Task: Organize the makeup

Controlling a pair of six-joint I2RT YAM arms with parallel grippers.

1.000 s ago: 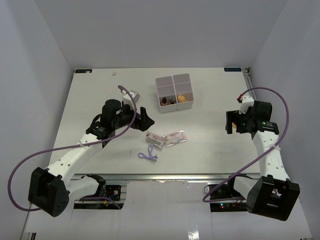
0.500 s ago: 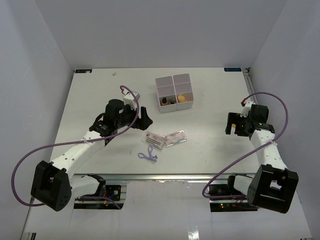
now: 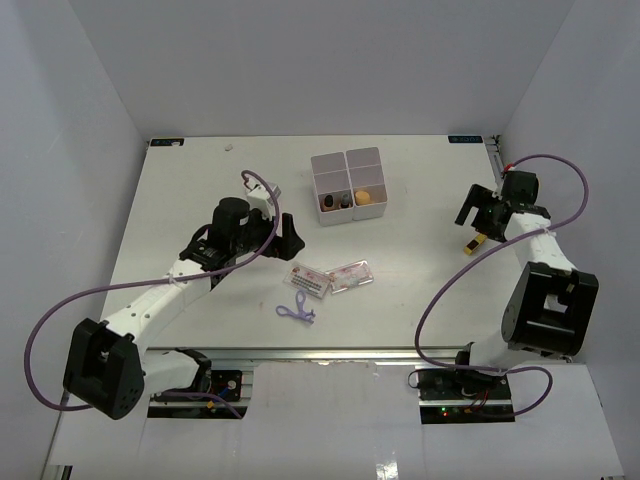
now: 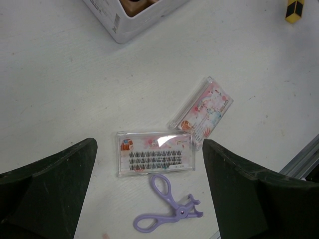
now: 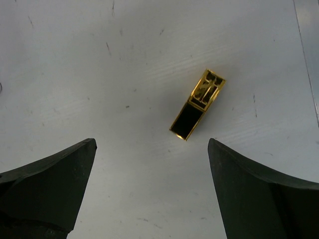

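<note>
Left tool (image 3: 290, 237): jaws released, nothing held. It hangs nearward and left of the white box (image 3: 331, 166), over the makeup lying loose on the tabletop (image 3: 200, 180). That is the lash packet (image 4: 155, 153), the printed packet (image 4: 202, 113) touching its right end, and the purple implement (image 4: 167, 211) just nearward. It is probably lining up a packet pick.

Sponges (image 3: 366, 197) sit in the box's near compartments.

Right tool (image 3: 470, 212): also released and empty, above the gold-black tube (image 5: 197, 104) lying well right of the box, likely that arm's reach.

Bright even light, soft faint shadows, slight glare on clear packet (image 4: 155, 160), sharp focus
</note>
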